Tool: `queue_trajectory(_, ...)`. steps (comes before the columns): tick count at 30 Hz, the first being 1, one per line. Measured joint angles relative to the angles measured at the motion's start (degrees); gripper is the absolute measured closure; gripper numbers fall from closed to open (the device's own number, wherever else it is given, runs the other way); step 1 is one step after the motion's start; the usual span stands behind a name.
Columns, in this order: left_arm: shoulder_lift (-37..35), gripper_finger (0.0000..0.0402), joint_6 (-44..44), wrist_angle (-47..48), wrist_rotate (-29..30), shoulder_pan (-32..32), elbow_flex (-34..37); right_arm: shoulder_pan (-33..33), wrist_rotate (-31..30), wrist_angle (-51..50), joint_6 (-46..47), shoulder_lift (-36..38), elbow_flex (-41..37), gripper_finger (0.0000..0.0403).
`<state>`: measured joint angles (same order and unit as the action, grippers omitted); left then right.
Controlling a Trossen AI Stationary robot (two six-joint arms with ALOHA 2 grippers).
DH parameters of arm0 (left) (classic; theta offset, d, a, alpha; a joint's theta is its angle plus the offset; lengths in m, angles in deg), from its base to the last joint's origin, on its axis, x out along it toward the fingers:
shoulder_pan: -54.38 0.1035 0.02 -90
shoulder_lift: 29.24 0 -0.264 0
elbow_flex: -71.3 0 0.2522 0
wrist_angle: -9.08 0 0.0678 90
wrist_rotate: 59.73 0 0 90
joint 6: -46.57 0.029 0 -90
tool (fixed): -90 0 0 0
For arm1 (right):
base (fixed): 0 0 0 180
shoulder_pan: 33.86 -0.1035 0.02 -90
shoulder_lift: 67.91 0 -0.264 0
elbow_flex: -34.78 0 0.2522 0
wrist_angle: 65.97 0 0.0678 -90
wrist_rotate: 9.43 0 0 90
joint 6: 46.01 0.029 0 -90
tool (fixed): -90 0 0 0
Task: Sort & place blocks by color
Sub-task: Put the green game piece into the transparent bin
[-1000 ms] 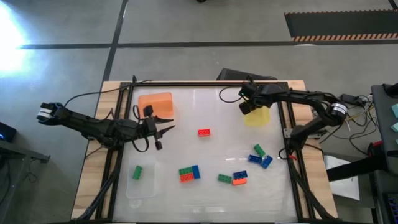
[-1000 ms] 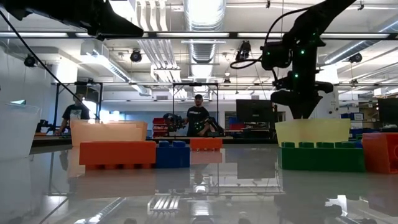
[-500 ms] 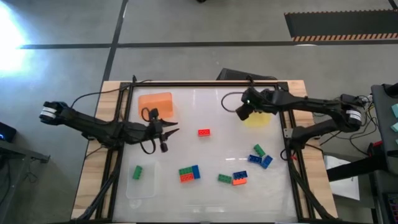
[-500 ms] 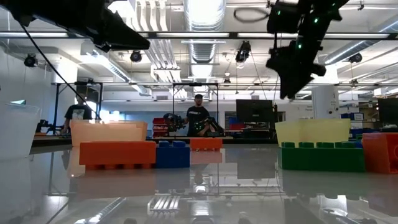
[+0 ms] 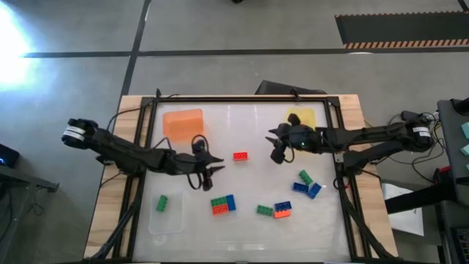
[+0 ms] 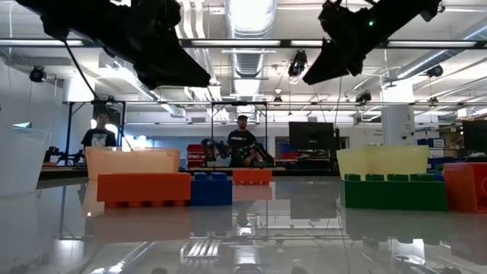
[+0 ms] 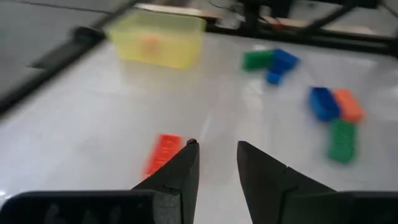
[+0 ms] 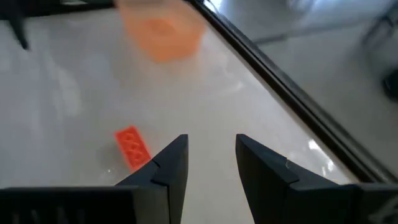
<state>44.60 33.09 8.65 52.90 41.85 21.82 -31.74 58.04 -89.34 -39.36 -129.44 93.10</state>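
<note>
High view, red block [image 5: 240,156] between left pincer [image 5: 213,166], right pincer [image 5: 273,145], both parted.

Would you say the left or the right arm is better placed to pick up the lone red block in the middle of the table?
Probably left: its open end effector sits nearer the red block than the right end effector, also open.

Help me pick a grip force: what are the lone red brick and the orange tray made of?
The red brick looks like hard, glossy moulded plastic, with studs on top. The orange tray seems thin see-through plastic: light passes through its walls. Both are probably rigid.
</note>
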Motion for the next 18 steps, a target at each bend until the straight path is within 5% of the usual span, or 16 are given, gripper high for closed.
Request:
queue_trajectory(10,9.4,0.0309,-8.5,18.9,-4.6,-7.2,-11.2,-4.4,2.0,1.9,-10.8,0.0,-0.6,0.0294)
queue_trajectory(18,18.2,0.0334,-11.5,28.5,-16.6,-8.9,-19.7,-4.4,2.0,3.6,-16.2,0.0,-0.6,0.0313)
